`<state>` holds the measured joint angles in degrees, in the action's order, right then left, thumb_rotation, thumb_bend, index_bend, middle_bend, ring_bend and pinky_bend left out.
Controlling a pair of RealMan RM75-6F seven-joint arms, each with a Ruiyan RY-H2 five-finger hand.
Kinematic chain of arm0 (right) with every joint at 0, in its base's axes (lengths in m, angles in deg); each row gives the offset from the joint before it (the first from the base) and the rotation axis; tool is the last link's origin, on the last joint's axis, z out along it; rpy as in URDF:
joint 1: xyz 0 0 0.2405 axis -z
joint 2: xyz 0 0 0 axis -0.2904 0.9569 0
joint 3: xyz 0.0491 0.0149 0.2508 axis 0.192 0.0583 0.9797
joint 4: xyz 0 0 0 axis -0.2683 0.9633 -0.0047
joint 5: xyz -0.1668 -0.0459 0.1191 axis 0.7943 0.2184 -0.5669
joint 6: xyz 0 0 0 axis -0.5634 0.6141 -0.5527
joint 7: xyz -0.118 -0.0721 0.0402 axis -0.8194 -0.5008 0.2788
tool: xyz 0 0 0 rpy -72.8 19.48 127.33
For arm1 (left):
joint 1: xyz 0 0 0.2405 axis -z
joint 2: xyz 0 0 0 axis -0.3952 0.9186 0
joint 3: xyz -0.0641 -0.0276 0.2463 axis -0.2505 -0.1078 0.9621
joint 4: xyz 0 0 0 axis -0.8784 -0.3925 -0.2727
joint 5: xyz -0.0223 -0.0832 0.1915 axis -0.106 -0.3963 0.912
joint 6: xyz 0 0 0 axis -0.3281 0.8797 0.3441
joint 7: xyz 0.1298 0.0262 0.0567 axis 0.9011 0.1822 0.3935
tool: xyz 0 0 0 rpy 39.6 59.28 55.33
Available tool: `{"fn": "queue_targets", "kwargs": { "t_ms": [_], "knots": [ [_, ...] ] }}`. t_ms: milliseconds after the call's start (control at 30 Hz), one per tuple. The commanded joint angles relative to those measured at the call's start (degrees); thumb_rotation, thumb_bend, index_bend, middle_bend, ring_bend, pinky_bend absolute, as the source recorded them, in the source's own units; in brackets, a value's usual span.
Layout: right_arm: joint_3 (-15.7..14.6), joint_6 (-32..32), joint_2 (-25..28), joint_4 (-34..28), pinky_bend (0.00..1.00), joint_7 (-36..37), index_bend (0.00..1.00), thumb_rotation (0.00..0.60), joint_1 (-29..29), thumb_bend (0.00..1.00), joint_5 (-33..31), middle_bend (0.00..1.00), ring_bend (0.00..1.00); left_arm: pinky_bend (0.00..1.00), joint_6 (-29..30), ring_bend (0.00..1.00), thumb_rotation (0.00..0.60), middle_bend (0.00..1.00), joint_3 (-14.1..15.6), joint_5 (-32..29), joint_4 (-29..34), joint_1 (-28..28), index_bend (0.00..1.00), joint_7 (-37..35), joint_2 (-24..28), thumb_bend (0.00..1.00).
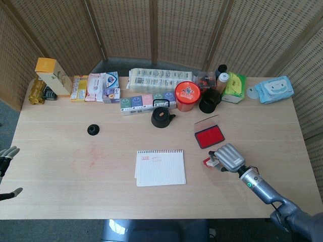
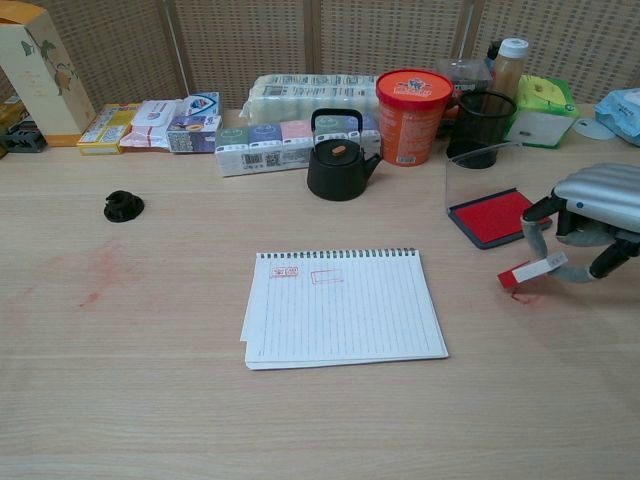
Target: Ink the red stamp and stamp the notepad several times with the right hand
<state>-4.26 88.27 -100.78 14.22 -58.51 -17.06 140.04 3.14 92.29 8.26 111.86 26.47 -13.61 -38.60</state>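
The red stamp [image 2: 525, 272] [image 1: 207, 162] is a small bar with a white top and a red end. It lies almost level just above the table, red end pointing left. My right hand [image 2: 590, 215] [image 1: 229, 157] arches over it and pinches its white end between thumb and a finger. The open ink pad [image 2: 492, 215] [image 1: 209, 136], red inside with a clear lid raised, sits just behind the hand. The spiral notepad [image 2: 345, 308] [image 1: 160, 168] lies at centre, with two red prints near its top left. My left hand [image 1: 6, 156] shows at the far left edge, fingers apart, holding nothing.
A black kettle [image 2: 338, 160], an orange tub [image 2: 412, 102] and a black cup [image 2: 480, 128] stand behind the pad. Boxes and packets [image 2: 290, 125] line the back edge. A small black cap [image 2: 123, 206] lies at the left, beside red smudges [image 2: 100, 270].
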Motion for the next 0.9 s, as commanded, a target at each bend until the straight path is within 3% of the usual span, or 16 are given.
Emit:
{"fn": "queue_targets", "kwargs": {
  "t_ms": [33,233,633,733,900],
  "knots": [
    [1.48,-2.29,2.55,-4.59,1.00,1.19,0.71,0.600,-0.49,0.40,-2.55,1.00,1.00,0.01,-0.12,0.00,0.600,0.00,0.03,0.04,0.07,0.06,0.00,0.07,-0.01,0.00],
    [4.09,-8.08,7.89,-14.26,1.00,-0.57,0.71,0.600,-1.80,0.45,-8.17,1.00,1.00,0.01,-0.34,0.00,0.600,0.00,0.11,0.06,0.15,0.13,0.00,0.37,-0.06,0.00],
    [11.32,-17.27,11.87,-23.26,1.00,-11.58,0.71,0.600,-4.82,0.52,-22.72,1.00,1.00,0.01,-0.45,0.00,0.600,0.00,0.18,0.10,0.20,0.17,0.00,0.27,0.03,0.00],
    [14.25,-20.70,11.21,-24.35,1.00,-19.06,0.71,0.600,-6.49,0.53,-33.44,1.00,1.00,0.01,-0.90,0.00,0.600,0.00,0.23,0.04,0.19,0.38,0.00,0.07,0.16,0.00],
    [15.82,-20.71,10.24,-27.35,1.00,-32.19,0.71,0.600,-9.10,0.55,-52.16,1.00,1.00,0.01,-1.33,0.00,0.600,0.00,0.20,-0.09,-0.09,0.62,0.00,-0.55,0.28,0.00]
  ]
}}
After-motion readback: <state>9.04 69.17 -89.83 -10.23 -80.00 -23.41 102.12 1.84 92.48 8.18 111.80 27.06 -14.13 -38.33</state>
